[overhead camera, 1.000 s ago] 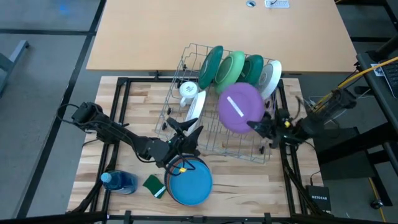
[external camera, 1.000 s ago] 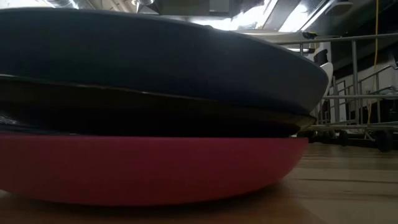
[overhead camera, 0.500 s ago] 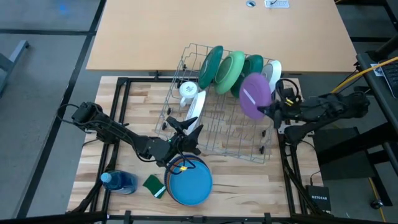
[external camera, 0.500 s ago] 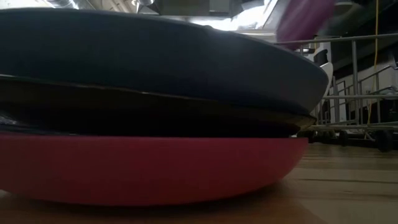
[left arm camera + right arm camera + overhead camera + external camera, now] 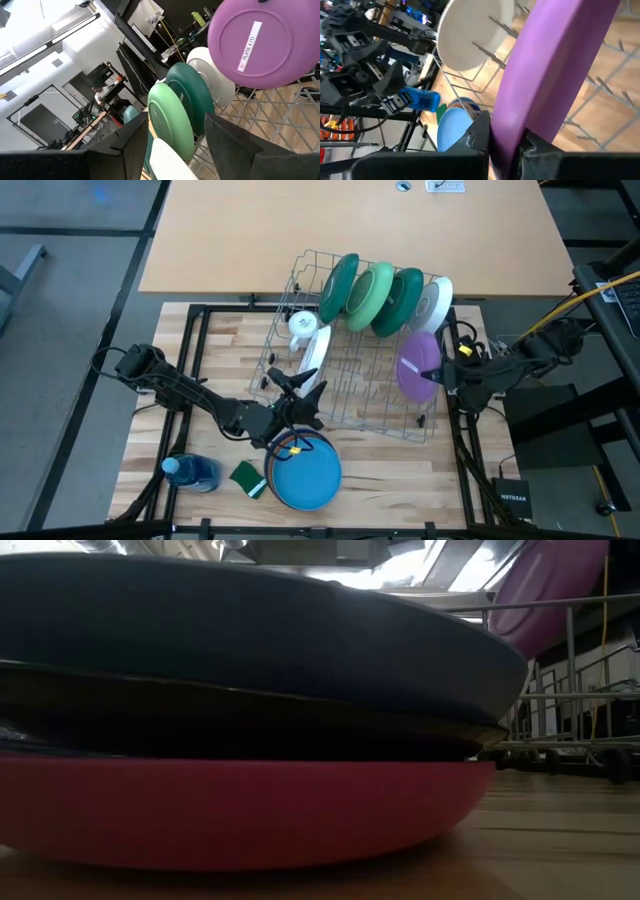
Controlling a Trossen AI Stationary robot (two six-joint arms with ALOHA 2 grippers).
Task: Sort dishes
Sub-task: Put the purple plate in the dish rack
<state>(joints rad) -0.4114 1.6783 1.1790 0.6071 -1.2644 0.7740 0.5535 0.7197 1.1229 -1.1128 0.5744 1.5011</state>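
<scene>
My right gripper [image 5: 441, 376] is shut on a purple plate [image 5: 418, 364], which stands nearly on edge over the right end of the wire rack [image 5: 350, 395]. In the left wrist view the purple plate [image 5: 260, 42] shows its labelled underside. Slotted upright along the rack's far side stand a dark green plate [image 5: 342, 284], a light green plate [image 5: 372, 296], another dark green plate [image 5: 403, 300] and a white plate [image 5: 434, 304]. A second white plate [image 5: 315, 350] leans in the rack's left part. My left gripper [image 5: 300, 394] waits open at the rack's near left corner. A blue plate [image 5: 305, 472] tops a stack at the near edge. My right gripper pinches the purple plate's rim [image 5: 508, 142] between its two fingers, one on each face. The fingers come from the table's right side, slanting down. The plate stands tilted on edge, held above the rack's wires.
A white mug [image 5: 302, 325] sits about midway along the rack's left side. A blue bottle [image 5: 192, 472] and a green sponge [image 5: 245, 477] lie left of the stack. In the low view the plate stack [image 5: 250, 720] fills most of the picture.
My right gripper has carried the purple plate toward the table's right edge and rolled its wrist. The plate has tipped from facing up to standing nearly on edge over the rack's right end.
</scene>
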